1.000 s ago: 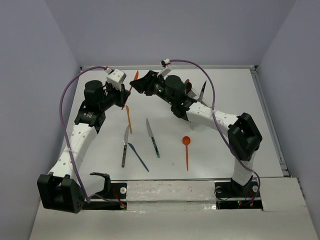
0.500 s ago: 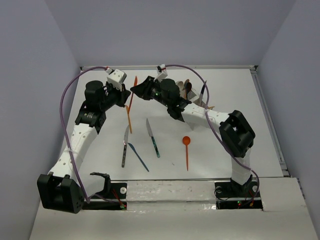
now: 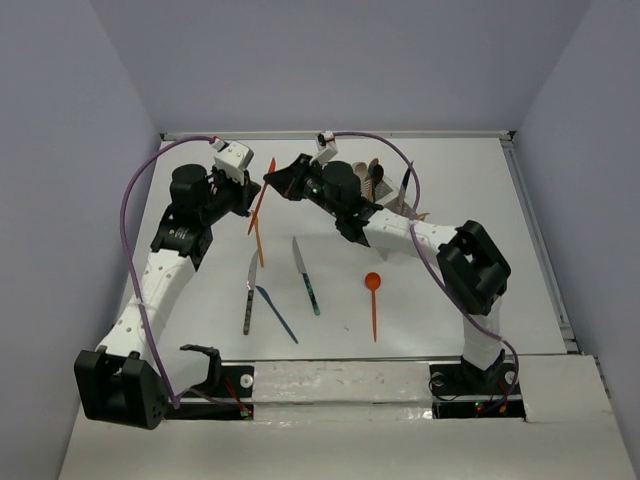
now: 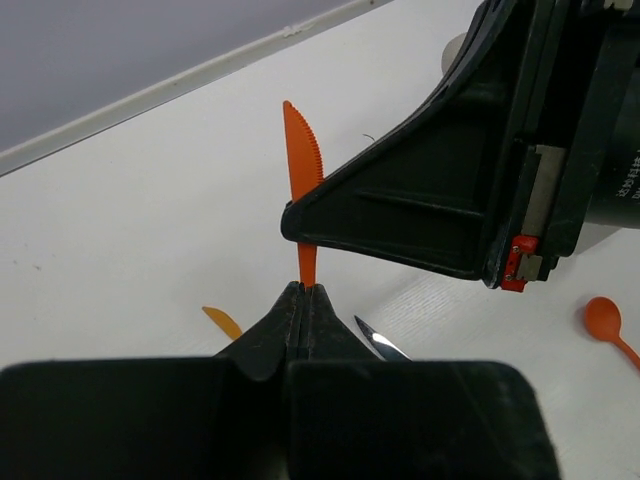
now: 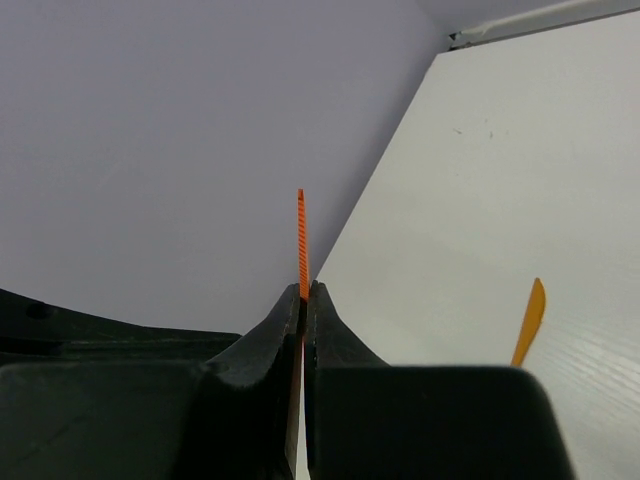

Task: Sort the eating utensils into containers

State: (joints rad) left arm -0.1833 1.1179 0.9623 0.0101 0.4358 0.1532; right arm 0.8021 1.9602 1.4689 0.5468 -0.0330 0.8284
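An orange plastic knife (image 3: 263,185) hangs in the air at the back left of the table, gripped at both ends. My left gripper (image 4: 302,290) is shut on its handle; the serrated blade (image 4: 302,160) rises past the right gripper's black finger (image 4: 400,220). My right gripper (image 5: 305,290) is shut on the blade, whose toothed edge (image 5: 302,240) sticks up between the pads. The white caddy (image 3: 396,205) lies mostly hidden behind the right arm, with several utensils standing in it.
On the table lie an amber knife (image 3: 259,245), a dark-handled silver knife (image 3: 249,295), a blue knife (image 3: 277,313), a silver knife (image 3: 307,275) and an orange spoon (image 3: 373,298). The back wall stands close behind both grippers.
My right gripper has closed on the orange knife's blade. The left gripper has kept its hold on the handle, and the knife has tilted slightly.
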